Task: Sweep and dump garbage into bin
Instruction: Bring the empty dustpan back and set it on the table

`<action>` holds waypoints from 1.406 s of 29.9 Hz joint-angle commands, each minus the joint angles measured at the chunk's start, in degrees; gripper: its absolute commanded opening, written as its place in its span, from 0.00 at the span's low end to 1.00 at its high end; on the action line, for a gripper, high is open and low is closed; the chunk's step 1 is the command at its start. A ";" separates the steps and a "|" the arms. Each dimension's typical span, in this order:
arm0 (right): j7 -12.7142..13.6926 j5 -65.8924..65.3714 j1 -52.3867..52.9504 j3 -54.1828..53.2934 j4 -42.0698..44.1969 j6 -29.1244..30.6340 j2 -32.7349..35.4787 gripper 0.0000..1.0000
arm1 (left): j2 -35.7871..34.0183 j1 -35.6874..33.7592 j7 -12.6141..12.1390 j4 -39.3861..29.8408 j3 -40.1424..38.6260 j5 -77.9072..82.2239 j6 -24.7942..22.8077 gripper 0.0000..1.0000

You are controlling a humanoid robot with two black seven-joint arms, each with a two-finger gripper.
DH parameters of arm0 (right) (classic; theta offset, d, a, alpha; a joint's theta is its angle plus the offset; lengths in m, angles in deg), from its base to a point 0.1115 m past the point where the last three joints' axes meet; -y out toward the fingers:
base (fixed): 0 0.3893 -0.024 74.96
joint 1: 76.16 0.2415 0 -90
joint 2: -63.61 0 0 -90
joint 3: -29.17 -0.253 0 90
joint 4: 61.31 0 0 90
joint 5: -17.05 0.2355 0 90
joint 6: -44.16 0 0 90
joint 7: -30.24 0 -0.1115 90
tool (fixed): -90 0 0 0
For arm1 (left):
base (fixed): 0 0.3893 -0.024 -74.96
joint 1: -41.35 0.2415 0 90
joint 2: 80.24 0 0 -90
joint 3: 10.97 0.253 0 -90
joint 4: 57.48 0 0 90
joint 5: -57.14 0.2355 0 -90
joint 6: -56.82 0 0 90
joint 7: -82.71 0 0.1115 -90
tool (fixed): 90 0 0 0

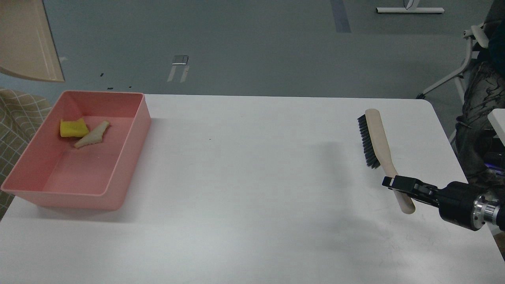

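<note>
Garbage already sits in your shallow salmon-pink plastic bin [118,157] at the table's left: bright yellow sponge-like scrap [73,128] touching thin beige-white strip [93,135]. Both look light and soft; expect them to slide freely. Your right gripper [394,185], arm reaching in low from the right edge, is clamped on the beige black-bristled brush [376,138] near its handle end. Left gripper unseen.

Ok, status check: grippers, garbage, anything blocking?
Right gripper shut on brush handle; left gripper out of view. Garbage in bin. Nothing blocking.
</note>
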 commanded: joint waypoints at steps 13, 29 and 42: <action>-0.09 -0.18 -1.01 0.27 3.64 0.20 -0.15 0.00 | 36.77 -27.65 -20.68 -2.23 20.38 -5.91 -9.28 0.00; -0.27 -0.18 -2.06 0.44 4.69 0.29 -0.15 0.00 | 49.01 -24.59 -16.90 -1.35 41.58 -2.31 1.90 0.00; -0.27 -0.18 -2.33 0.44 4.69 0.37 -1.29 0.00 | 49.80 -18.52 -13.29 2.07 41.94 4.28 4.44 0.00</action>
